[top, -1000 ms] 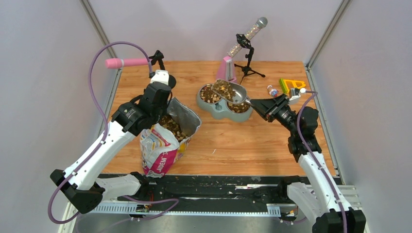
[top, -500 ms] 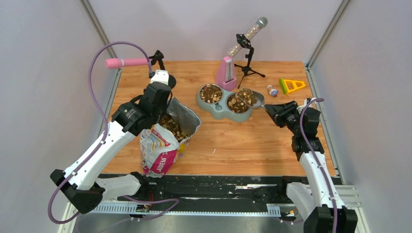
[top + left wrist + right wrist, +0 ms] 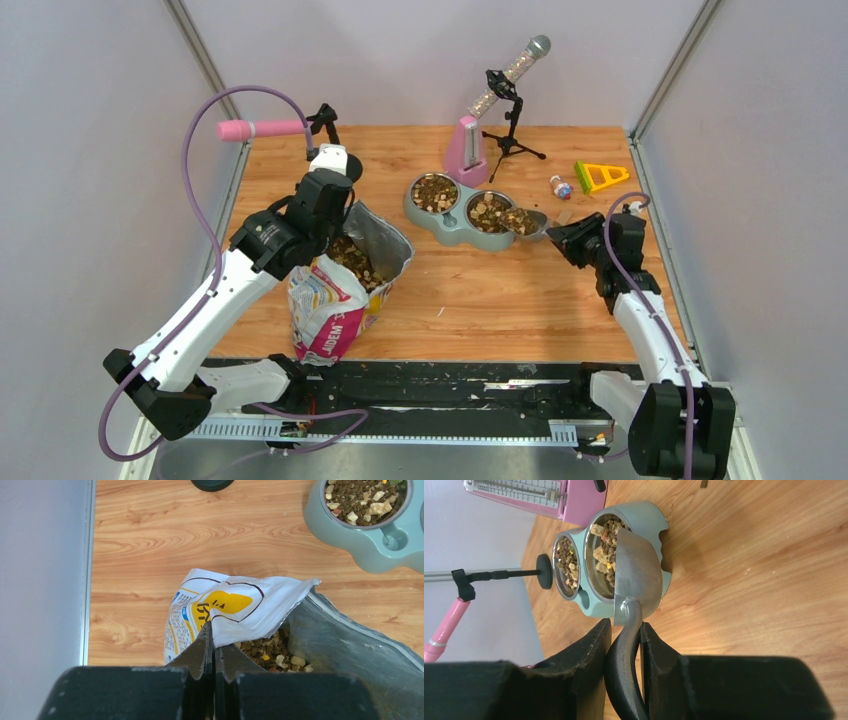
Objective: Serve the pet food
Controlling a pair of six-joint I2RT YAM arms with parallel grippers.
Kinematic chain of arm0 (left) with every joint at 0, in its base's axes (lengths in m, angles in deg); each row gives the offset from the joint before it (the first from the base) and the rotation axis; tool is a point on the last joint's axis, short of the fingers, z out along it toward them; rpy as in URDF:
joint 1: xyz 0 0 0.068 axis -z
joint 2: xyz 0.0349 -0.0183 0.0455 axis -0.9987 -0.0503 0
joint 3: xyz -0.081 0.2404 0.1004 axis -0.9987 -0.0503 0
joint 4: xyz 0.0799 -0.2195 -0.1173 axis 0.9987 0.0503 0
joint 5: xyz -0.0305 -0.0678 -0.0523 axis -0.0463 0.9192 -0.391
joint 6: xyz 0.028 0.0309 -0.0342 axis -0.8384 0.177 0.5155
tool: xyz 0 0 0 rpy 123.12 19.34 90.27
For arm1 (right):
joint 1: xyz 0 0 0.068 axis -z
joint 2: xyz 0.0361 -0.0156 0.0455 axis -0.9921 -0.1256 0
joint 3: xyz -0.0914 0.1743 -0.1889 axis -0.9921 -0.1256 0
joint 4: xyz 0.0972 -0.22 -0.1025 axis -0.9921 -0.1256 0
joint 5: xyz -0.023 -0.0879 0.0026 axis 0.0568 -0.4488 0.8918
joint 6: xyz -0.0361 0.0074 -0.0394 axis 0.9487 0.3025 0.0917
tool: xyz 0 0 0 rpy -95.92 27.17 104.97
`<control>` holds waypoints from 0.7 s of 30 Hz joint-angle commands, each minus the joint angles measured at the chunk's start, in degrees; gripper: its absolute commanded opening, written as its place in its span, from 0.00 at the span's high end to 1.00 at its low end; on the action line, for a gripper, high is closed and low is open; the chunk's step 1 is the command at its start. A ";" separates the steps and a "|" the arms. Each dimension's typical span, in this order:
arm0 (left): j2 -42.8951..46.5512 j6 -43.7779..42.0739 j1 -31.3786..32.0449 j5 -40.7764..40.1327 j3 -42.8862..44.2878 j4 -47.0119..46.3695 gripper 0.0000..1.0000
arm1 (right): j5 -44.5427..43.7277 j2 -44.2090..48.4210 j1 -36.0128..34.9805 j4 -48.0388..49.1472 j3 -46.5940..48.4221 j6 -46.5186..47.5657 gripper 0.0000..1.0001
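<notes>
Right wrist view shows the right hand (image 3: 624,630) clamped narrowly on the handle of a metal scoop (image 3: 636,572), whose convex back faces the camera; the top external view does not resolve this grip. Left wrist view shows the left hand (image 3: 214,647) pinched shut on the rim of the bag (image 3: 240,607). Pet food (image 3: 488,212) fills the 2 compartments of the double bowl (image 3: 447,232) and lies inside the bag. The scoop's long axis runs leftward from the right hand, with its tip over the right compartment.

Wooden table (image 3: 480,290) between plain grey walls (image 3: 90,150).
</notes>
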 commanded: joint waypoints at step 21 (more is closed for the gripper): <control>2.59 -0.31 0.00 -3.61 3.00 -10.61 1.00 | -4.90 -10.47 -4.11 -8.71 17.37 11.12 1.00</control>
